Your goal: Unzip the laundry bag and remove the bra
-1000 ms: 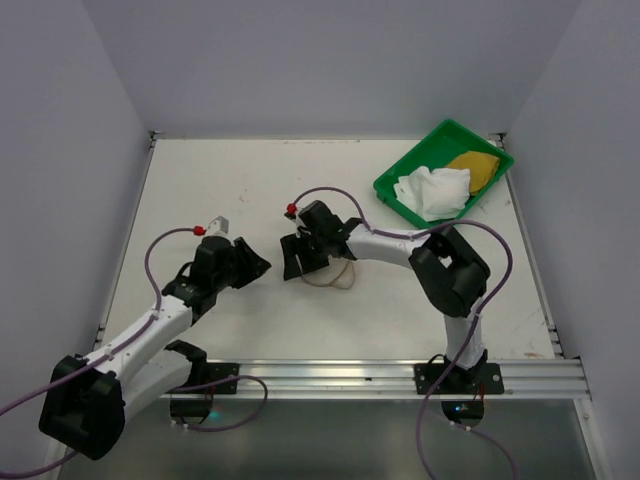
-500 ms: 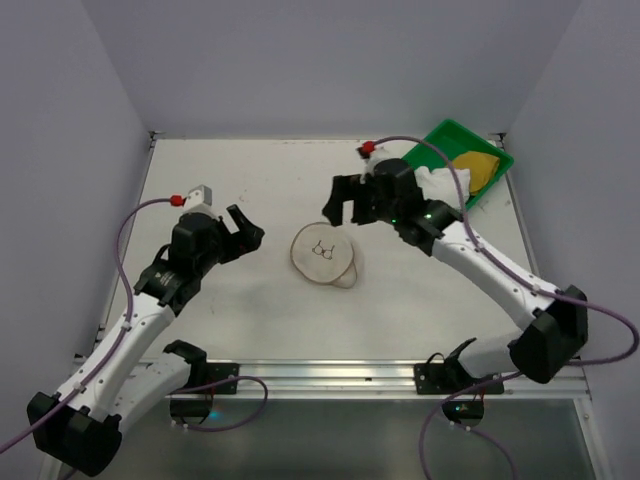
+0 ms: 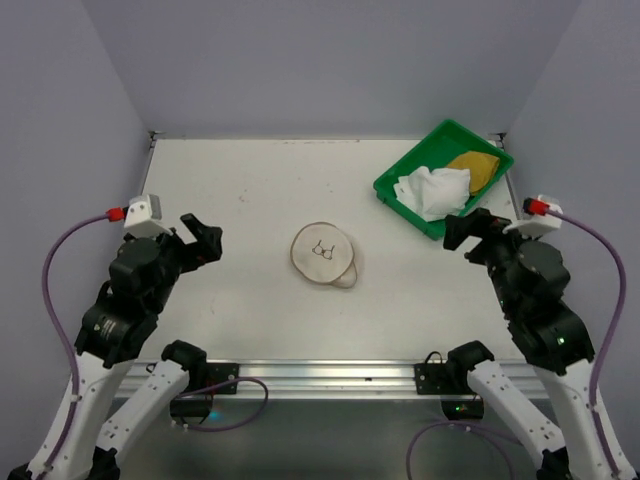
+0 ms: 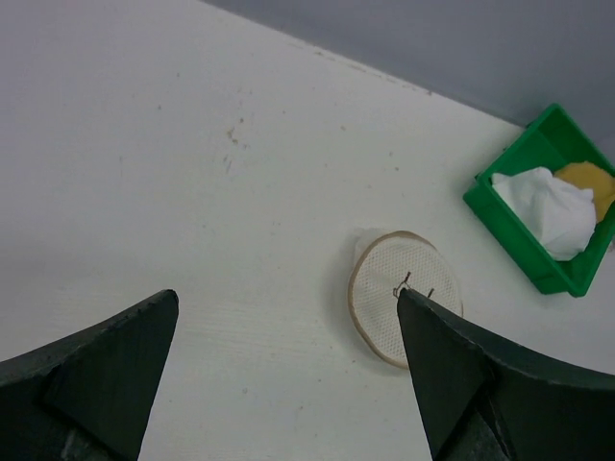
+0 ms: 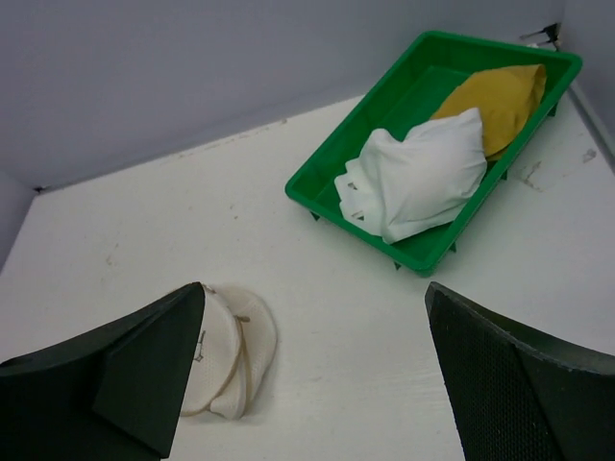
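Note:
The laundry bag (image 3: 323, 254) lies flat in the middle of the table, a round whitish mesh case with a small black drawing on its lid. Its rim gapes at the near right side (image 5: 235, 351), and nothing touches it. The bra (image 3: 432, 190), white fabric with a mustard-yellow cup (image 3: 473, 168), lies in the green tray. My left gripper (image 3: 203, 240) hangs open well to the left of the bag, with nothing between its fingers (image 4: 286, 298). My right gripper (image 3: 468, 232) is open and empty too, to the bag's right (image 5: 313, 288) and just in front of the tray.
The green tray (image 3: 405, 210) stands at the back right corner, angled to the table edges. Grey walls close the table at the back and both sides. A metal rail runs along the near edge, between the arm bases.
Both arms have drawn back from the bag to their own sides and risen. Both grippers have opened wide, and the bag now lies alone on the table.

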